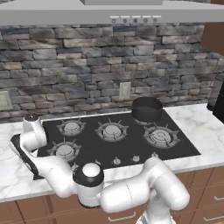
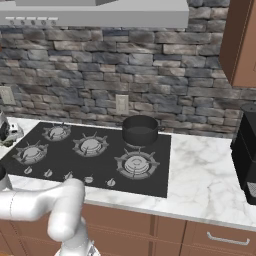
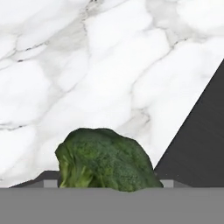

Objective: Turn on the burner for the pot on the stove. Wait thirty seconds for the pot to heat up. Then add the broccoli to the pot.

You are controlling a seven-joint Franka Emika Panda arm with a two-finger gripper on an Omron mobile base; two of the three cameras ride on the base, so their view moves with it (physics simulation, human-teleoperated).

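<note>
Marble counter (image 3: 87, 65) carries one knobbly green broccoli (image 3: 105, 164); one round dark pot (image 1: 147, 109) sits on five-burner glass stove (image 1: 127, 146). Whether the gripper clamps anything, I cannot tell.

White arm (image 1: 131, 192) folded low — hand far left (finger state unclear)

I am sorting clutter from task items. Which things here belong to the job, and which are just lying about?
For the job: pot on a rear burner, stove, broccoli on the marble counter by the gripper.

Lying about: black appliance on the right counter, wall outlet, range hood.
</note>
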